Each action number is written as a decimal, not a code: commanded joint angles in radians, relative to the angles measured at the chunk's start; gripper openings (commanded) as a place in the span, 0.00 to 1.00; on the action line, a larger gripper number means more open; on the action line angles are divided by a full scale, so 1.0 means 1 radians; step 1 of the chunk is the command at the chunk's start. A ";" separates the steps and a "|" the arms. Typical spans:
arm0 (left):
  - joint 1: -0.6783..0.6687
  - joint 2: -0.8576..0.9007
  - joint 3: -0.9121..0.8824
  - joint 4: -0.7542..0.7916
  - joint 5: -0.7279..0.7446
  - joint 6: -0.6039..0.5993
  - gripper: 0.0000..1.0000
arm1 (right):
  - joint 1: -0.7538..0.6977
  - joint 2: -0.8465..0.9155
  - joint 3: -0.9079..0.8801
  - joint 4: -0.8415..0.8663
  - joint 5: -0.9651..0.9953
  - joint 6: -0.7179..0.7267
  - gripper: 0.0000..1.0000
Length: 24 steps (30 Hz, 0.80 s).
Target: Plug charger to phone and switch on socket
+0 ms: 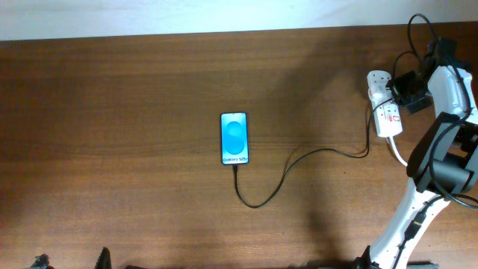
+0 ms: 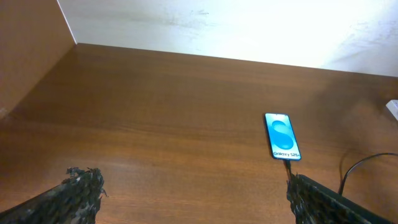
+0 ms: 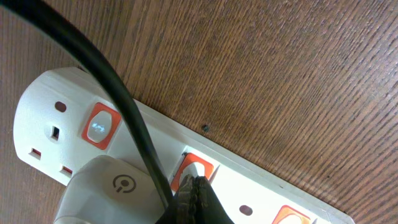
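Overhead view: on a brown wooden table (image 1: 112, 112), the right end effector (image 1: 409, 91) sits directly over a white elongated plastic power strip (image 1: 385, 104) near the table's right edge. Well apart to its left lies a slim rectangular phone with a bright blue screen (image 1: 234, 138). A thin black charger cable (image 1: 258, 202) leaves the phone's lower edge, loops, and runs back toward the power strip. Plugging in therefore looks done, and the step in hand appears to be switching the power on. The left end effector (image 1: 72, 261) barely shows at the bottom-left edge, far from everything.

Left wrist view: the left end effector (image 2: 191, 186) has its fingers spread wide and holds nothing, with only table beneath it. The phone (image 2: 283, 135) lies ahead of it and to its right, with the charger cable (image 2: 360, 165) meeting the phone's near edge.

Right wrist view: the fingers of the right end effector (image 3: 196, 196) look drawn together into one dark tip, gripping nothing. That tip is on or just above a red rocker switch (image 3: 194, 167) of the power strip (image 3: 43, 118); whether it touches cannot be told. Just left of the tip, a pale grey plug block (image 3: 109, 186) sits in the strip. A black cable (image 3: 118, 93) crosses close to the lens.

The next move likely calls for a short, straight press down on the rocker, without sliding onto the plug block.
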 commanded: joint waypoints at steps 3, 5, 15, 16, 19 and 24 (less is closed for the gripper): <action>0.004 -0.007 -0.003 -0.002 -0.014 0.013 0.99 | 0.042 0.025 0.019 0.026 -0.026 0.008 0.04; 0.004 -0.007 -0.003 -0.002 -0.014 0.013 0.99 | 0.061 0.045 0.019 0.022 -0.025 0.000 0.04; 0.004 -0.007 -0.003 -0.002 -0.014 0.013 0.99 | 0.105 0.066 0.019 -0.003 0.019 -0.114 0.04; 0.004 -0.007 -0.003 -0.002 -0.014 0.013 0.99 | 0.107 0.066 0.019 -0.001 0.020 -0.134 0.04; 0.004 -0.007 -0.003 -0.002 -0.014 0.013 0.99 | 0.120 0.066 0.019 0.000 0.020 -0.192 0.04; 0.004 -0.007 -0.003 -0.002 -0.014 0.013 0.99 | 0.151 0.066 0.019 0.000 0.013 -0.241 0.04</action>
